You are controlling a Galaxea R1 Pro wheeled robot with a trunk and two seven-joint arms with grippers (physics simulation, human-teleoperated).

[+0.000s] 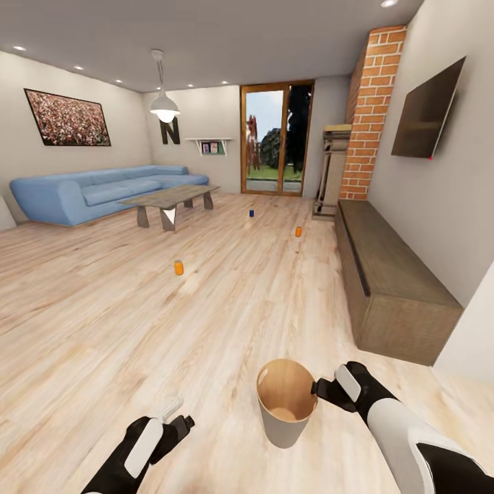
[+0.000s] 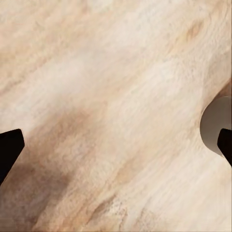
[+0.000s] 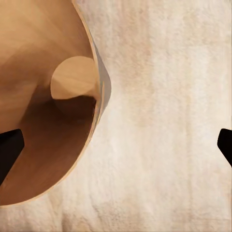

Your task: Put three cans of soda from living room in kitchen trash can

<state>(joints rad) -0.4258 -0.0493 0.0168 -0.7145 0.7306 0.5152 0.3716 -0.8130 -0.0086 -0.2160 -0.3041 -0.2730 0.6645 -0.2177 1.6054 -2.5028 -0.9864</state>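
Note:
The tash can (image 1: 286, 405), pale grey outside and tan inside, stands upright and holds nothing, low in the head view. My right gripper (image 1: 318, 390) is open at its right rim. In the right wrist view, that rim (image 3: 96, 92) lies between the spread fingers of the right gripper (image 3: 116, 142). My left gripper (image 1: 175, 416) is open over bare floor left of the bin. The left gripper (image 2: 116, 145) has the bin's grey wall (image 2: 215, 125) beside it. Three soda cans stand on the wood floor ahead: an orange can (image 1: 178, 267), a dark blue can (image 1: 251, 213) and a second orange can (image 1: 298, 232).
A blue sofa (image 1: 96, 192) and a low grey coffee table (image 1: 171, 200) sit at the left back. A long wooden bench (image 1: 391, 274) runs along the right wall below a TV (image 1: 427, 110), beside the brick chimney (image 1: 370, 110). Open wood floor lies between me and the cans.

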